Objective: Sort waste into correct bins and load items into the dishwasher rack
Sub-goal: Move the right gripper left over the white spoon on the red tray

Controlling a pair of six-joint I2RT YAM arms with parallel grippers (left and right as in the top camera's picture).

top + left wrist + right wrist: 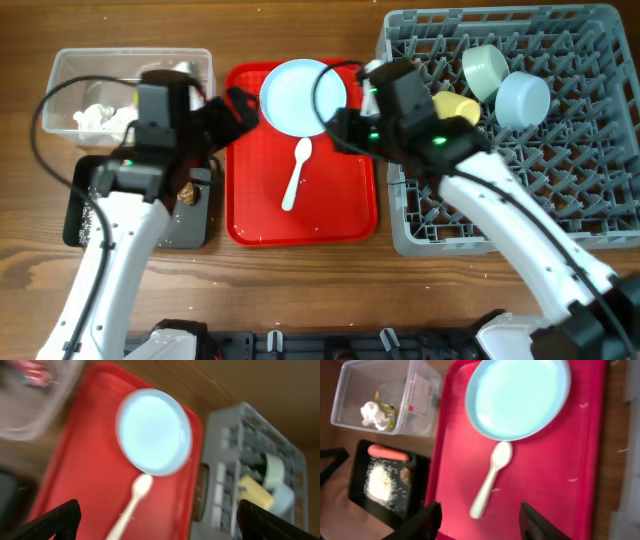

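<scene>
Left gripper (160, 521): jaws spread wide, empty
Right gripper (482, 520): jaws apart, empty
Plate (296, 96), spoon (295, 175): lying on red tray (352, 205)

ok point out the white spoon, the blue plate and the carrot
white spoon (296, 178), overhead view, middle of its handle
light-blue plate (302, 95), overhead view, centre of its face
orange carrot (387, 452), right wrist view, middle of its length
</scene>
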